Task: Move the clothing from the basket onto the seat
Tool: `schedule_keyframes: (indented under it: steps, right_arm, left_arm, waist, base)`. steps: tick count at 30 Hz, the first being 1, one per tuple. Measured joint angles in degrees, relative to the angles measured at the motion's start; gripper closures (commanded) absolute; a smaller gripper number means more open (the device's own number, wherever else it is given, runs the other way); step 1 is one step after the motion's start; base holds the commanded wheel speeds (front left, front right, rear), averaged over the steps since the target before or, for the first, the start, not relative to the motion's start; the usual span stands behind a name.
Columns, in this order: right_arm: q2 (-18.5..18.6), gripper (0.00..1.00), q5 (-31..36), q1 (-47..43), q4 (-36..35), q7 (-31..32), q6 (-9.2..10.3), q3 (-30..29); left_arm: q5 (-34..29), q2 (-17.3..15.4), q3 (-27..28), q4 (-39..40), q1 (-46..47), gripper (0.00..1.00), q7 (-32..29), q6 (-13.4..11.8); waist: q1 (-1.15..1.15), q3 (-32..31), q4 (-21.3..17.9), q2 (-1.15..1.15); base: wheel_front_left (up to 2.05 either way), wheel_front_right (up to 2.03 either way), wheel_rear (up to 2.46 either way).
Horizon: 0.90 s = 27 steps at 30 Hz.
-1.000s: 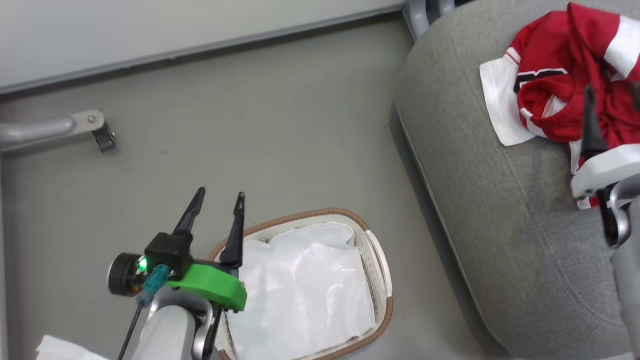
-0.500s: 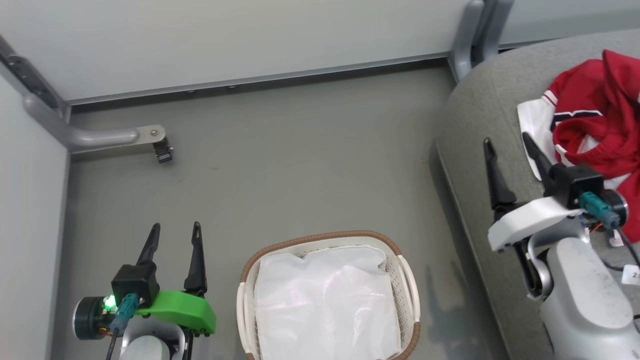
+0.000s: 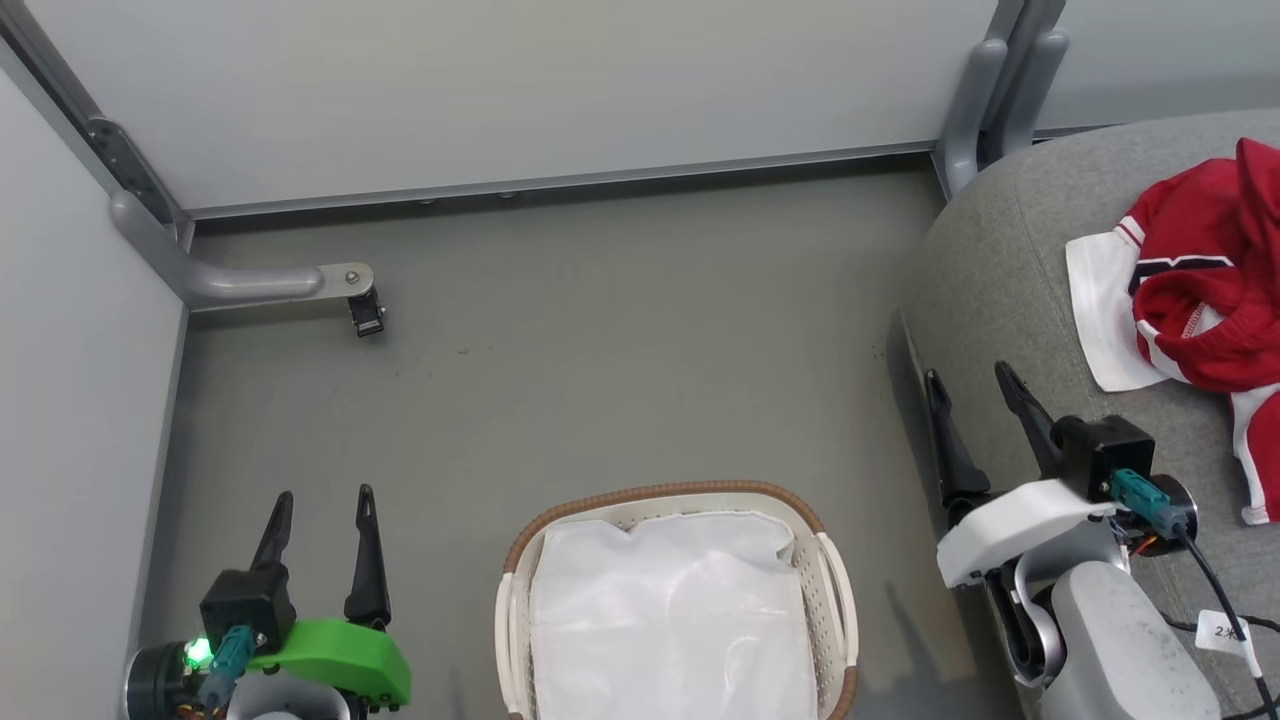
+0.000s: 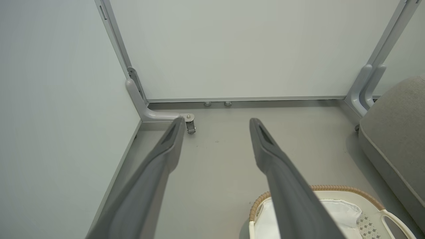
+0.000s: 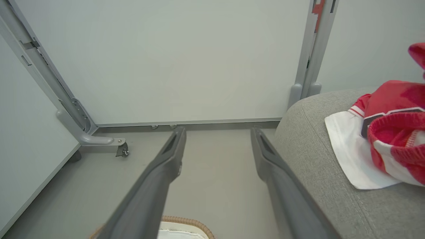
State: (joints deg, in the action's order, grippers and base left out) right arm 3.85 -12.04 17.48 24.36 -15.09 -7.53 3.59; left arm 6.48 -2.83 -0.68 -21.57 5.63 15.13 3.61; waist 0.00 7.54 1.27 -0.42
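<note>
The red clothing [image 3: 1205,290] with white trim lies bunched on the grey seat [image 3: 1010,290] at the far right; the right wrist view has it as clothing [image 5: 391,132] on the seat [image 5: 318,146]. On the floor at bottom centre stands the white basket [image 3: 835,600] with a brown rim, and inside it I see just a white liner [image 3: 670,620]. My right gripper [image 3: 970,380] is open over the seat's left edge, to the left of the clothing and apart from it. Over the floor to the left of the basket, my left gripper [image 3: 322,498] is open with nothing between its fingers.
Pale partition walls close the back and left. A grey metal foot with a caster [image 3: 365,310] juts from the left corner, and grey posts [image 3: 990,100] rise behind the seat. Bare grey floor [image 3: 620,350] lies between basket and wall.
The head camera has swung and tilted, bringing more of the back wall into view. My right gripper has drawn back off the clothing to the seat's left edge. My left gripper now stands left of the basket, clear of its rim.
</note>
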Motion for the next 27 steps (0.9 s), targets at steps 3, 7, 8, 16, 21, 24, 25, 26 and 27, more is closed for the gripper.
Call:
schedule_keyframes:
  steps: [3,7,8,16,21,24,25,26,27]
  right_arm:
    - [-0.4,0.0,0.1,-1.6,0.5,0.0,0.0,0.5]
    - [-0.7,0.0,0.3,-3.7,1.6,0.0,0.0,1.3]
    - [-0.7,0.0,0.3,-4.1,1.9,0.0,0.0,1.5]
    - [-1.4,1.0,-0.5,-7.0,4.7,0.5,0.0,1.6]
    - [-1.3,1.0,-5.9,-7.1,4.0,2.1,0.0,0.6]
    - [-1.3,1.0,-9.0,-7.2,3.4,3.0,0.0,0.3]
    - [-1.3,1.0,-10.2,-7.3,3.1,3.1,0.0,0.2]
    - [-1.3,1.0,-12.0,-7.5,2.8,3.6,0.0,-0.1]
    - [-1.3,1.0,-13.2,-7.5,2.6,4.0,0.0,-0.3]
  left_arm:
    - [1.0,0.0,0.4,-0.4,-1.2,0.0,0.0,0.4]
    - [2.1,0.0,0.4,-0.4,-2.7,0.0,0.0,1.1]
    - [2.7,0.0,0.3,-0.6,-3.2,0.0,0.0,1.3]
    - [4.4,0.4,0.1,-3.5,-4.5,1.0,-0.6,1.5]
    - [9.8,0.4,0.7,-3.4,-4.5,1.0,-2.4,1.5]
    - [13.0,0.4,0.9,-2.9,-4.5,1.0,-3.0,1.5]
    - [14.3,0.4,0.9,-2.7,-4.5,1.0,-3.3,1.5]
    - [16.1,0.4,1.0,-2.5,-4.5,1.0,-3.7,1.7]
    - [17.3,0.4,1.1,-2.3,-4.5,1.0,-4.0,1.8]
  waist:
    - [0.0,-0.7,-0.2,0.0]
    - [0.0,-2.2,-0.5,0.0]
    - [0.0,-2.6,-0.6,0.0]
    - [0.0,-3.6,-0.7,0.0]
    - [0.0,-3.8,-0.7,0.0]
    - [0.0,-3.9,-0.7,0.0]
    - [0.0,-3.9,-0.7,0.0]
    - [0.0,-4.0,-0.7,0.0]
    - [0.0,-4.0,-0.7,0.0]
  base:
    - [0.0,0.0,0.0]
    - [0.0,0.0,0.0]
    - [0.0,0.0,0.0]
    - [0.0,0.0,0.0]
    - [0.0,0.0,0.0]
    - [0.0,0.0,0.0]
    - [0.0,0.0,0.0]
    - [0.0,0.0,0.0]
    - [0.0,0.0,0.0]
